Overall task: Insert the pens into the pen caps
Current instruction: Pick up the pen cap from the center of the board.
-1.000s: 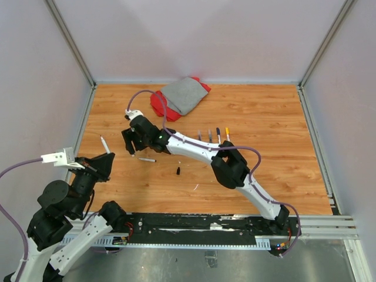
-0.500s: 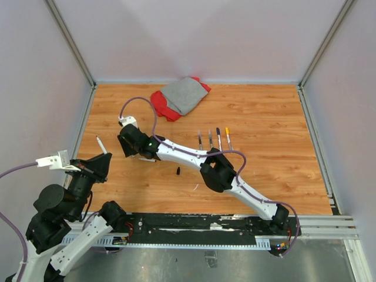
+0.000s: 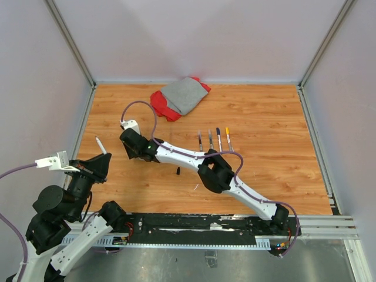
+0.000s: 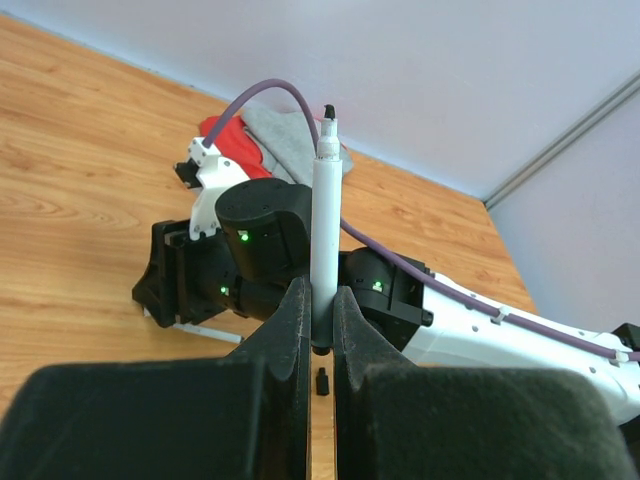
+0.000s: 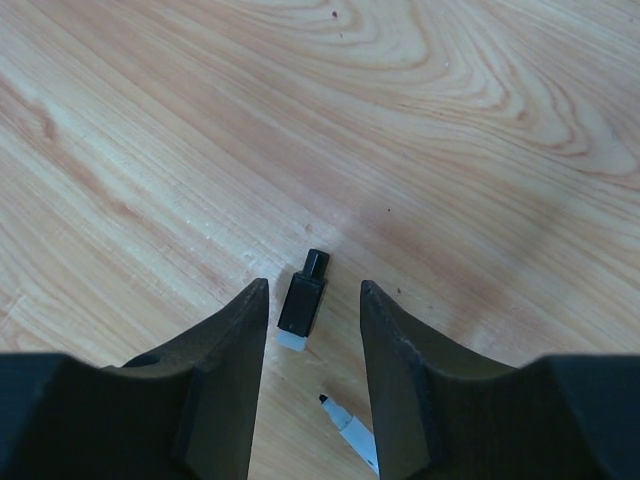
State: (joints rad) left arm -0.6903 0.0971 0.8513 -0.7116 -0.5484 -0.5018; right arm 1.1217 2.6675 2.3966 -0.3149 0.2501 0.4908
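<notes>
- Far end of the table (image 3: 276, 147): a grey cloth (image 3: 183, 94) lies over a red cloth (image 3: 158, 107), well apart from the pens.
- The right arm (image 3: 182, 155) lies diag. across the boards, from its base at near right to the left side. In the top view its wrist covers its own jaws & whatever is under them.
- Beyond the arm's mid section we see four pens in a row (image 3: 218, 136), side by side & not touching. The rightmost has a yellow-orange end.
- On the base side of the arm a small black cap (image 3: 178, 171) sits alone, w/ a white scrap (image 3: 196, 187) near it, further toward the bases.
- left gripper (image 4: 318, 305): jaws narrow, clamped on the lower end of a white pen (image 4: 325, 220). It stands upright w/ the dark tip up, off the table, at the left side.
- right gripper (image 5: 312, 288): jaws part-way apart, low over the wood, straddling a second cap (image 5: 299, 308). This one is black w/ a pale end & lies flat. We see a gap on both sides, so no contact.
- Btwn the same fingers, just in front of that cap, lies the dark tip & white barrel of another pen (image 5: 350, 430). The rest is cut off by the frame edge.
</notes>
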